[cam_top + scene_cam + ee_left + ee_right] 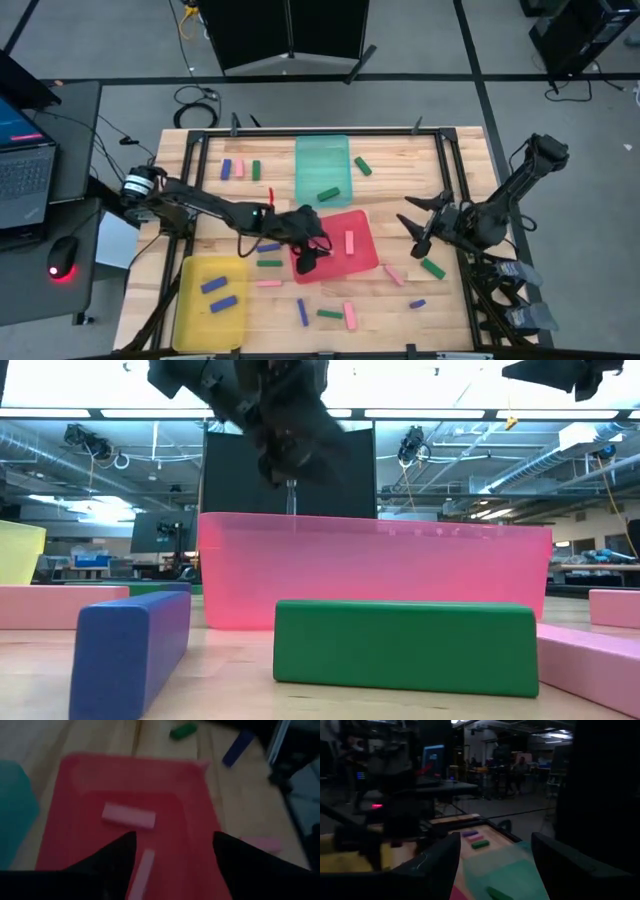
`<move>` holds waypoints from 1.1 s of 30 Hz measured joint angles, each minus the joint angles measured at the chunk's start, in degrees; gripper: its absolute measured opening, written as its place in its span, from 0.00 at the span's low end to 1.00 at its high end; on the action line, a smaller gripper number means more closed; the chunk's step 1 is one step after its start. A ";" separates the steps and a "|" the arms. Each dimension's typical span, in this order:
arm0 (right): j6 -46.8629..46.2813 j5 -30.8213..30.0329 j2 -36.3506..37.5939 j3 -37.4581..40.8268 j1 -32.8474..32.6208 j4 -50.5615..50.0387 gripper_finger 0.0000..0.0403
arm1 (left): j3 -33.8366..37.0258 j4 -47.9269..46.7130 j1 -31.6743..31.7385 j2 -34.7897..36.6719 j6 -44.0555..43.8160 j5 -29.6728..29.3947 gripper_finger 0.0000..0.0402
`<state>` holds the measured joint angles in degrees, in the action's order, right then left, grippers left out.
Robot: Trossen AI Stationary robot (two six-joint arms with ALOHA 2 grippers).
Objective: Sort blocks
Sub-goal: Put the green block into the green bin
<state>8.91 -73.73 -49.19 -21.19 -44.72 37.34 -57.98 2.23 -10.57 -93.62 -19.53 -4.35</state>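
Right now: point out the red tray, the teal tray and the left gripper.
red tray [365, 255], high view, bare floor near its right edge.
teal tray [322, 160], high view, bare floor in its upper half.
left gripper [172, 852], left wrist view, midway between its fingertips, above the red tray.

No legible text, labels, brands, numbers or signs anywhere in these views.

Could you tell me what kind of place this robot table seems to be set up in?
Probably a robotics lab or workshop. Beyond the wooden table, the low view shows exposed ceiling ducts and strip lights, and a laptop with a mouse sits beside it.
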 joint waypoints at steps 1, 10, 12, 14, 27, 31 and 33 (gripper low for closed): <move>-0.22 0.57 -0.96 -0.59 0.14 0.03 0.63 | 0.00 0.59 0.00 0.45 -0.08 -0.03 0.71; -6.96 5.77 -9.31 -5.28 4.00 -5.79 0.63 | -0.04 4.91 -1.03 6.69 -0.19 -6.31 0.71; -12.46 10.74 -11.46 -6.01 6.53 -9.32 0.63 | -0.04 5.53 -1.51 8.98 0.68 -8.51 0.70; -15.87 15.24 -14.28 -6.51 8.77 -11.28 0.63 | -0.07 6.43 -1.69 11.30 1.69 -9.41 0.69; -30.96 33.22 -19.15 -15.26 34.69 -39.66 0.63 | 0.05 5.19 -3.09 24.20 3.61 -12.81 0.65; -31.88 42.68 -18.51 -19.92 48.14 -51.38 0.63 | 0.13 4.54 -3.84 26.83 4.40 -15.61 0.65; -30.69 50.07 -19.38 -21.04 54.58 -52.07 0.63 | 0.13 3.41 -4.18 27.72 4.71 -16.64 0.65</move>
<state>-21.78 -23.67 -68.57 -42.23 9.86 -14.73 -57.84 5.64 -14.75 -65.90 -14.81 -20.99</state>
